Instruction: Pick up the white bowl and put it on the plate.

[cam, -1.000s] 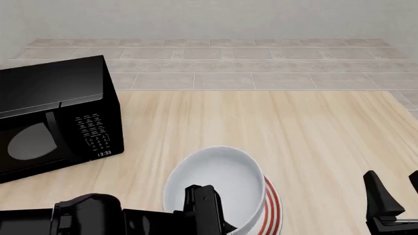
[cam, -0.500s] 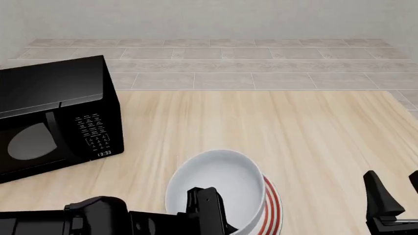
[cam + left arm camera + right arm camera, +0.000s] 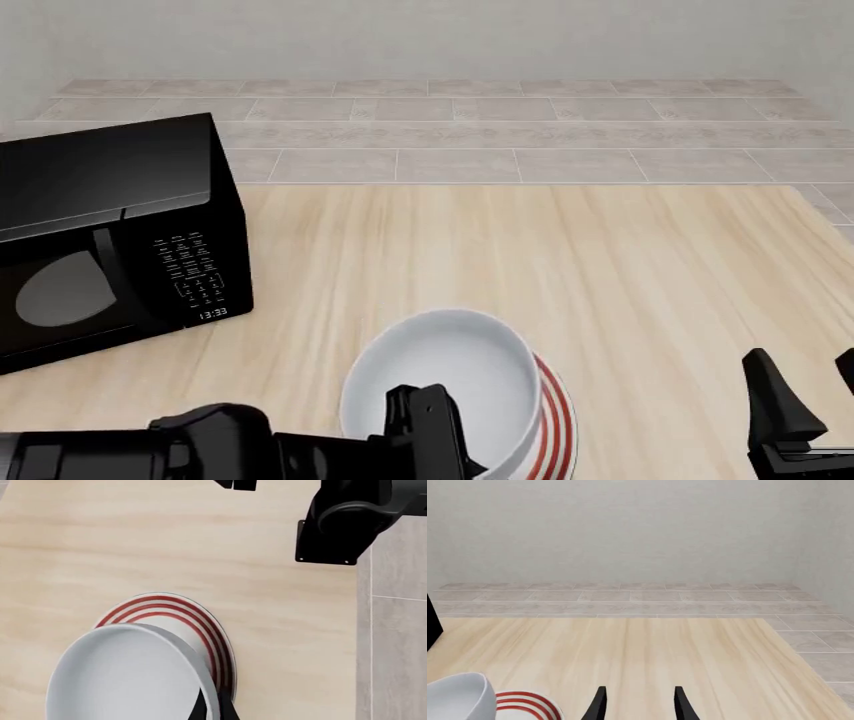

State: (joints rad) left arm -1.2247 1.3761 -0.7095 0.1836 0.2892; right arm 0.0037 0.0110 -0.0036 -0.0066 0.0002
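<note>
The white bowl [image 3: 447, 380] hangs tilted over the red-ringed plate [image 3: 555, 432] near the table's front edge, hiding most of the plate. My left gripper [image 3: 430, 440] is shut on the bowl's near rim. The left wrist view shows the bowl [image 3: 127, 677] over the plate [image 3: 193, 622], with thin dark fingertips [image 3: 203, 710] pinching the rim. Whether the bowl touches the plate I cannot tell. My right gripper [image 3: 805, 400] stands open to the right of the plate, holding nothing. Its wrist view shows its fingers [image 3: 599, 705] apart, beside the bowl [image 3: 460, 697] and plate [image 3: 527, 705].
A black microwave [image 3: 114, 235] stands at the table's left side. The right arm's base [image 3: 347, 522] shows in the left wrist view by the table's edge. Grey tiled floor [image 3: 427, 130] lies beyond the far edge of the wooden table [image 3: 601, 260].
The bowl has sunk a little toward the plate. My left arm has shifted slightly right with it. The right gripper has not moved.
</note>
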